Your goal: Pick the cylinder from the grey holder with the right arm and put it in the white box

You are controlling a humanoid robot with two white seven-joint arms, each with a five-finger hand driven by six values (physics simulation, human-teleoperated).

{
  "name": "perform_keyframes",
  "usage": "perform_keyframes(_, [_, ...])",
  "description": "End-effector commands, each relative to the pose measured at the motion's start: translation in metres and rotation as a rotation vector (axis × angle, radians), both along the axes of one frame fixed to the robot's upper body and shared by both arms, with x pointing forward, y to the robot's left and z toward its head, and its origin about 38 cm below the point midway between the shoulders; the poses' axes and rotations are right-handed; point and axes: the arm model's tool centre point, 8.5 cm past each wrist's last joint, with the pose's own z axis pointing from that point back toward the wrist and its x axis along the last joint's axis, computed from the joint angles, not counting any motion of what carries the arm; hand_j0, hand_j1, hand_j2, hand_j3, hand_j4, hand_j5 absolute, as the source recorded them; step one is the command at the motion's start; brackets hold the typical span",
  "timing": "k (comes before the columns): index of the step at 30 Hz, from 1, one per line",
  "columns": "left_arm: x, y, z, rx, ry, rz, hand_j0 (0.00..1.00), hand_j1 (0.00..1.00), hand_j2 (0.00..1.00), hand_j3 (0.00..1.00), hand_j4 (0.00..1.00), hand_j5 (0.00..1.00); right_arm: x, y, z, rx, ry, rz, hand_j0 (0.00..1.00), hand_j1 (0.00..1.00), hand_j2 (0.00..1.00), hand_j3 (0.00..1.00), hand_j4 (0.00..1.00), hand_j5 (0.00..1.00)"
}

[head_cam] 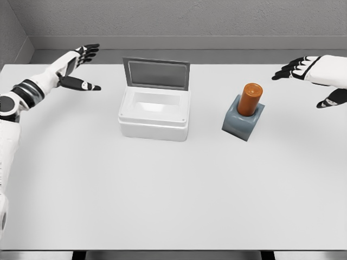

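An orange cylinder stands upright in a grey holder right of the table's middle. To its left sits the white box, its grey lid raised at the back and its inside bare. My right hand hovers at the far right, some way from the cylinder, fingers spread and holding nothing. My left hand hangs at the far left, also open with fingers extended.
The white table stretches wide toward the front edge. A grey wall runs behind the table's far edge.
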Motion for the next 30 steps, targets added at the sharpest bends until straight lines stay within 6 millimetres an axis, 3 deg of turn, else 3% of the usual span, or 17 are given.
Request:
perform_keyframes(1, [0.000,-0.003,-0.002,-0.012,0.005,-0.002,1.00,1.00,1.00,1.00,1.00,1.00,0.001,0.000,0.001,0.010,-0.001,-0.004,1.00,1.00,1.00,1.00,1.00,1.00])
perform_keyframes(4, [0.000,-0.002,-0.004,-0.008,0.010,-0.002,1.00,1.00,1.00,1.00,1.00,1.00,0.005,0.010,0.002,0.021,-0.009,0.019,1.00,1.00,1.00,1.00,1.00,1.00])
perform_keyframes(5, [0.000,-0.003,-0.005,-0.007,0.012,-0.003,1.00,1.00,1.00,1.00,1.00,1.00,0.010,0.025,0.001,0.030,-0.008,0.050,1.00,1.00,1.00,1.00,1.00,1.00])
perform_keyframes(8, [0.000,-0.004,-0.004,-0.010,0.010,-0.006,1.00,1.00,1.00,1.00,1.00,1.00,0.015,0.039,0.000,0.039,-0.008,0.082,1.00,1.00,1.00,1.00,1.00,1.00])
perform_keyframes(16, [-0.001,-0.006,-0.003,-0.009,0.004,-0.010,1.00,1.00,1.00,1.00,1.00,1.00,0.026,0.077,0.015,0.048,-0.051,0.168,1.00,1.00,1.00,1.00,1.00,1.00])
perform_keyframes(18, [-0.001,-0.007,-0.003,-0.010,0.005,-0.011,1.00,1.00,1.00,1.00,1.00,1.00,0.027,0.087,0.007,0.004,-0.014,0.195,1.00,1.00,1.00,1.00,1.00,1.00])
perform_keyframes(22, [0.000,-0.009,-0.003,-0.019,0.003,-0.011,1.00,1.00,1.00,1.00,1.00,1.00,0.028,0.097,0.005,-0.014,0.001,0.220,1.00,1.00,1.00,1.00,1.00,1.00])
perform_keyframes(30, [-0.001,-0.012,-0.002,-0.020,-0.008,-0.020,1.00,1.00,1.00,1.00,1.00,1.00,0.031,0.091,-0.006,-0.007,0.034,0.196,1.00,1.00,1.00,1.00,1.00,1.00])
